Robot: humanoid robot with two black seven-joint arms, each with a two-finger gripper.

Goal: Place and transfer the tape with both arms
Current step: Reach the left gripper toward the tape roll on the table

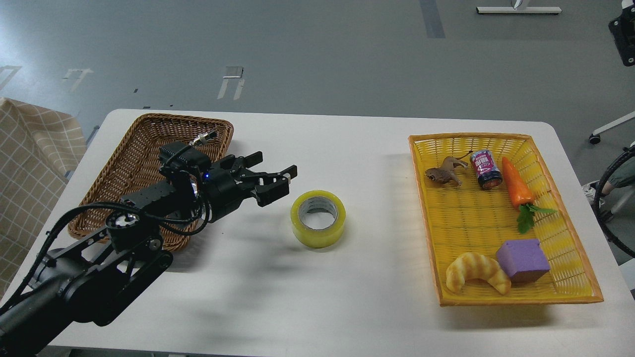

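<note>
At table centre, head view: the tape (318,218) lies flat on the white table (347,307), hole upward, between the two baskets and touching neither.
Left gripper: the left gripper (278,182) hovers just left of the roll, pointing right toward it; jaws spread, nothing between them, no contact with the roll.
Right gripper: not visible in this view, so its jaws cannot be judged.
Far left: one brown wicker basket (149,129), partly hidden by the arm; what it holds cannot be told.
Right side: one yellow basket (516,299) holding one toy animal (445,173), one can (485,169), one carrot (517,191), one purple block (524,260) and one croissant (477,278).
Count of task items: one roll of tape; the left arm and a bit of the right arm in view.
Handling, judged: probably light and stiff, since the cardboard core holds the ring in shape; the glossy outer wrap looks slippery.
Grasp point, judged: pinch across the wall, one finger inside the core and one outside, or span the outer diameter.
Risk, judged: a glancing touch could slide the roll along the smooth tabletop.
</note>
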